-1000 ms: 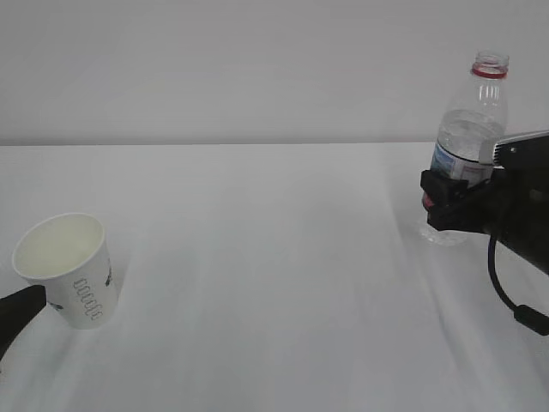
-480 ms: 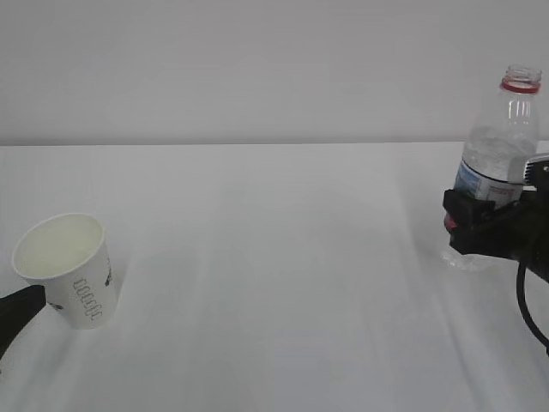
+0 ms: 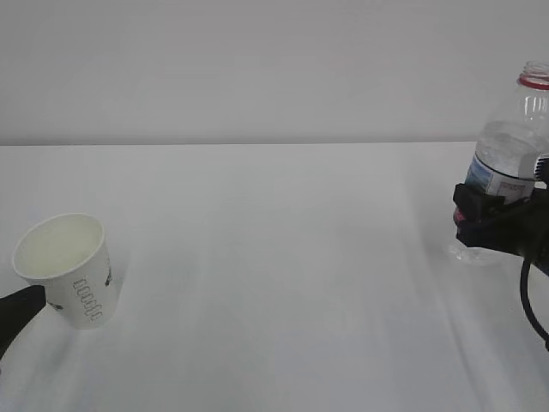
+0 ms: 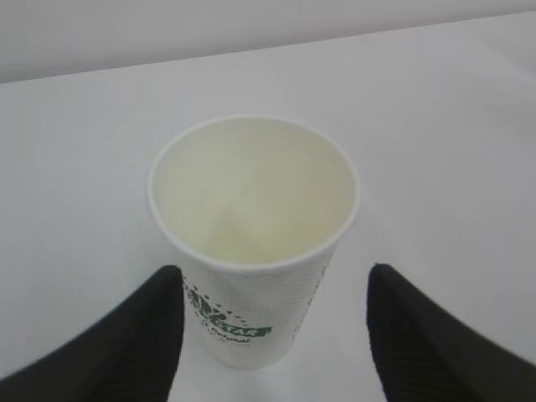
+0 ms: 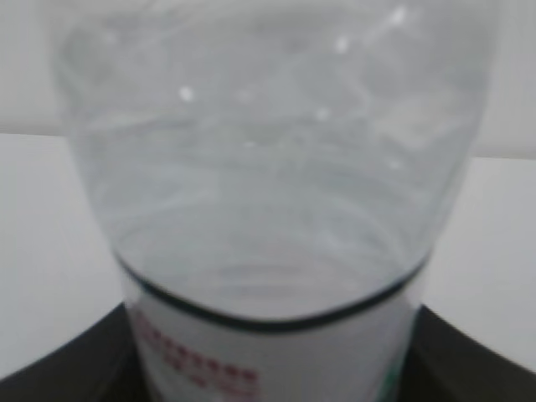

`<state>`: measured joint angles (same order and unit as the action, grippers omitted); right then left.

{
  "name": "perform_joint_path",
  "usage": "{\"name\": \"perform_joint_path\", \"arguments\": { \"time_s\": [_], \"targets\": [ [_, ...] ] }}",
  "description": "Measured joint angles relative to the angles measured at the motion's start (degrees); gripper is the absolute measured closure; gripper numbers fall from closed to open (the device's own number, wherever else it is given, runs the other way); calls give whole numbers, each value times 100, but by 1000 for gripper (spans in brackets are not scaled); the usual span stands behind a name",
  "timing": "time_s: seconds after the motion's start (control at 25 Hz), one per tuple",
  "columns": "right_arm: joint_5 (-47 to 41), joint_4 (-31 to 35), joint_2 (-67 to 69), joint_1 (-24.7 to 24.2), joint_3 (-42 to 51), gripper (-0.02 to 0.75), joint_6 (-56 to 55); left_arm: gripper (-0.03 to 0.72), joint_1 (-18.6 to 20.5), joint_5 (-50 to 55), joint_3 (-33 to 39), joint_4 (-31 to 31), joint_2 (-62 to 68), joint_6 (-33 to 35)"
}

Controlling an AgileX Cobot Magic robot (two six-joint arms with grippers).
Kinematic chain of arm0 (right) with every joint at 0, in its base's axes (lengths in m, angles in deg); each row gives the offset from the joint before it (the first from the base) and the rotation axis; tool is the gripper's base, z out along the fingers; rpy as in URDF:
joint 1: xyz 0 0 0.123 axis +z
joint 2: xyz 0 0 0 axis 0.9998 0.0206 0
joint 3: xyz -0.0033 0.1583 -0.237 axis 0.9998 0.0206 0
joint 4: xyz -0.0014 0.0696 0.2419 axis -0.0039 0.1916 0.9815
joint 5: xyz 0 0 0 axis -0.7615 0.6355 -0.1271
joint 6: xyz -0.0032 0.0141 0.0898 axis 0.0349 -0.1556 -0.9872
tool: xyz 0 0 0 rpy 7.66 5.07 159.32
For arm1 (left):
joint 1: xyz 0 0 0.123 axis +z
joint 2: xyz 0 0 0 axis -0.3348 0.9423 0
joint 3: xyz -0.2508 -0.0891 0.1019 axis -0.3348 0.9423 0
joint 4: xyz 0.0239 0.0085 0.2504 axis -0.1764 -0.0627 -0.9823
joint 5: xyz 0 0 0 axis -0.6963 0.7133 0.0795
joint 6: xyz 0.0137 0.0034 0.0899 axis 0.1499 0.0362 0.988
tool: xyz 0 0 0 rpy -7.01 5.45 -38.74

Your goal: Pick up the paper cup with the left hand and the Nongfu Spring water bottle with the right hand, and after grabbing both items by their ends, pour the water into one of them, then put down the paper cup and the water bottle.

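**Cup and bottle apart**

The white paper cup [image 4: 251, 251], green-logoed, is standing upright at the table's left, left hand [image 4: 268, 335] spread beside it. The right hand [image 3: 493, 225] is clasping the clear, red-ringed Nongfu Spring water bottle [image 3: 513, 146] far right.

- Matt white paper on the paper cup [image 4: 251, 251], dimpled texture down its side, printed green logo, smooth pale inside, between the left hand's [image 4: 276, 335] fingers [image 4: 126, 352].
- Black, finely textured matt pads on those fingers.
- Clear glossy plastic on the Nongfu Spring water bottle [image 5: 268, 167], ribbed and glinting, smooth white-and-red label lower down, clamped in the right hand [image 3: 502, 225].
- Matt black plastic on that gripper, black rubbery cable [image 3: 532, 300] hanging below.
- Smooth matt white table [image 3: 283, 275] underneath both.
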<state>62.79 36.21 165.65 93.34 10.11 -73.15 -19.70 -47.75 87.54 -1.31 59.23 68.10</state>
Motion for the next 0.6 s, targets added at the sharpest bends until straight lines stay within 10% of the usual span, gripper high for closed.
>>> {"name": "perform_joint_path", "arguments": {
  "time_s": [0.6],
  "targets": [
    [39,-111,0,0,0,297,29,13,0,-26,0,-71,395,-140]
  ]
}}
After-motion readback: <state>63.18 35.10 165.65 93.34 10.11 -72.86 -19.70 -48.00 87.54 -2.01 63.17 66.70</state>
